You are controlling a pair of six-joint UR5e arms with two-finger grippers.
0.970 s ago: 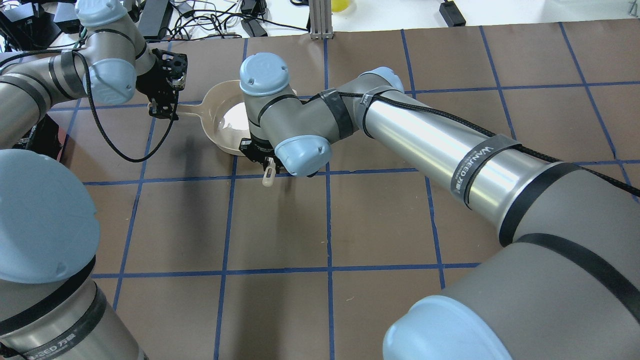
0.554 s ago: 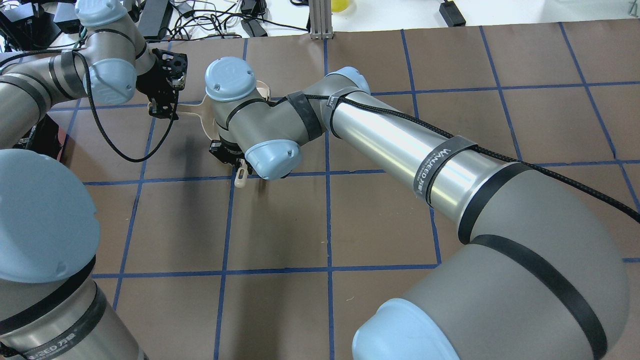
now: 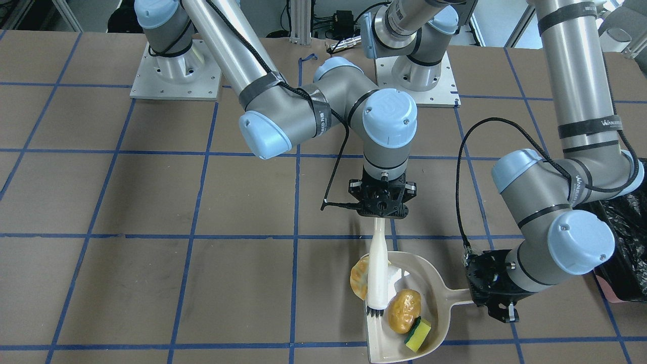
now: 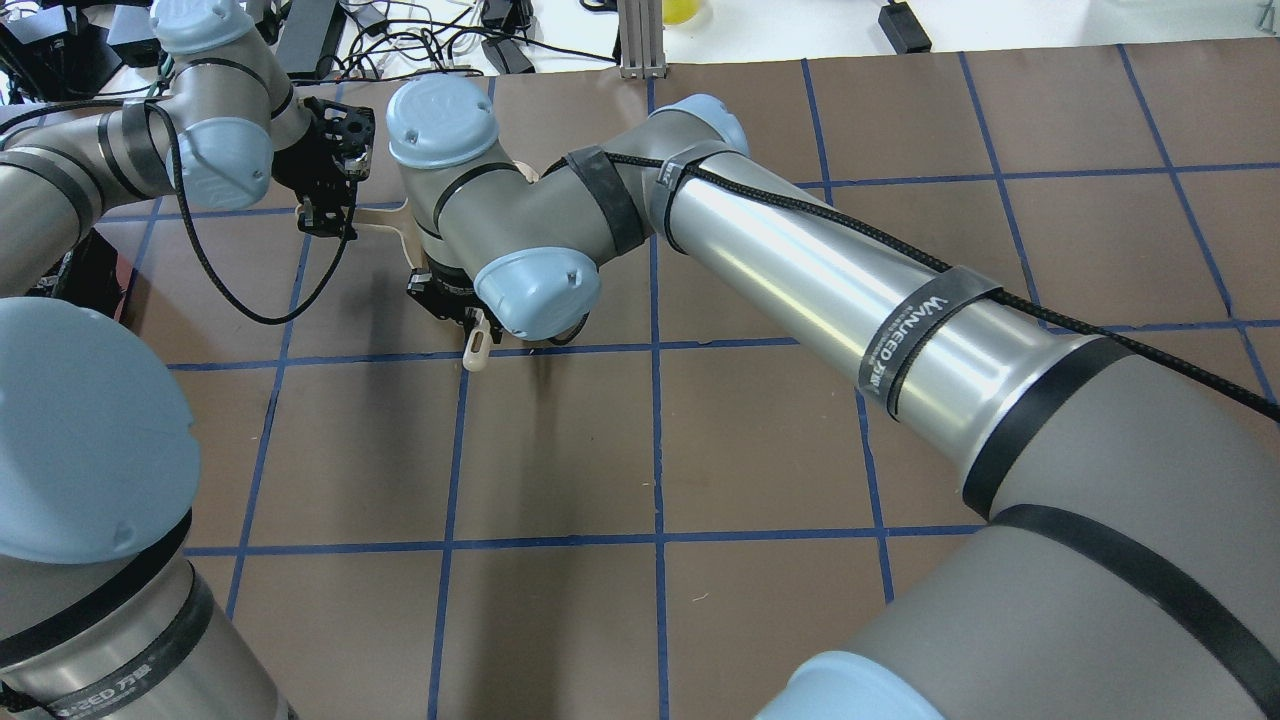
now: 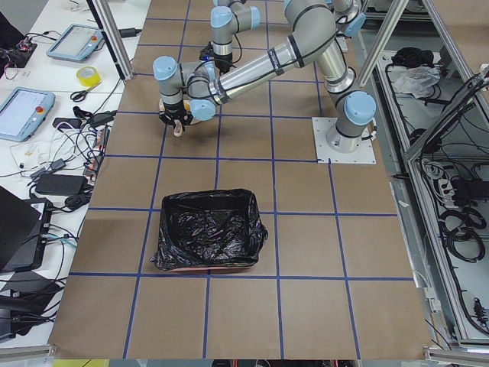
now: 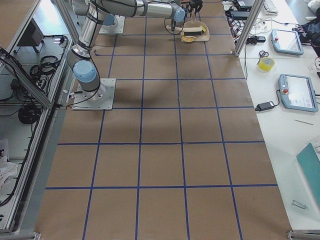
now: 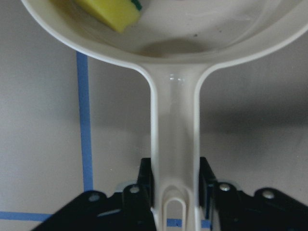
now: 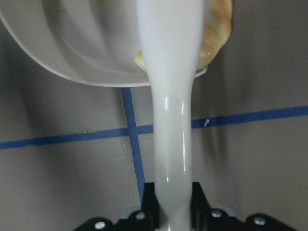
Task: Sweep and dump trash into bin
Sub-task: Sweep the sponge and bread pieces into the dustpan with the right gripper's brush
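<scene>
The beige dustpan (image 3: 434,283) lies on the table. In it are the golden-brown potato-like lump (image 3: 404,310) and the yellow sponge (image 3: 417,334) with green backing. The tan croissant (image 3: 359,279) lies at the pan's open edge, partly behind the white brush (image 3: 377,273). My right gripper (image 3: 381,207) is shut on the brush handle (image 8: 168,120), bristles down at the pan's mouth. My left gripper (image 3: 493,296) is shut on the dustpan handle (image 7: 175,120). The pink bin with its black bag (image 5: 206,237) stands apart from the pan, on my left side.
The table is brown paper with a blue tape grid. In the overhead view my right arm (image 4: 800,270) reaches across and hides most of the pan. Cables and electronics (image 4: 420,40) lie beyond the far edge. The bin's edge shows beside my left arm (image 3: 624,242).
My right arm has moved leftward in the overhead view, carrying the brush across to the dustpan's mouth. My left gripper and the pan handle have stayed put.
</scene>
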